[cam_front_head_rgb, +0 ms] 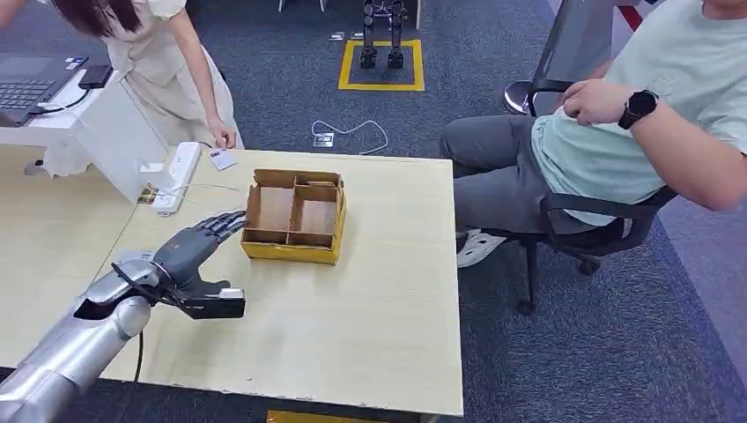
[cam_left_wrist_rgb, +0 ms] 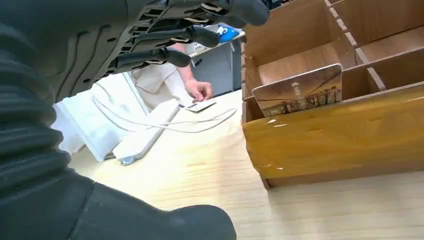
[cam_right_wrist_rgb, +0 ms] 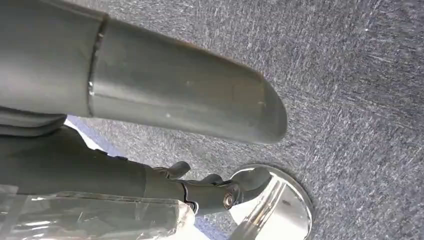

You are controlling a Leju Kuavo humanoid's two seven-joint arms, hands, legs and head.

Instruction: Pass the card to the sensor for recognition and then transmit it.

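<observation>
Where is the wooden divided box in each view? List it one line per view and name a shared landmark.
Head view: the box sits mid-table, just beyond the left hand.
Left wrist view: the box fills the right side, a card standing inside.
Right wrist view: not in it.
Shared landmark: the white power strip.

card (cam_left_wrist_rgb: pixel 298 92) | brown, printed | on edge, leaning in wooden box's (cam_left_wrist_rgb: pixel 320 135) near compartment

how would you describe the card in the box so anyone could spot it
On the pale table sits a yellow-fronted divided box. The card stands on edge in a near compartment, by the left hand. It is brownish, with a white arrow.
</observation>
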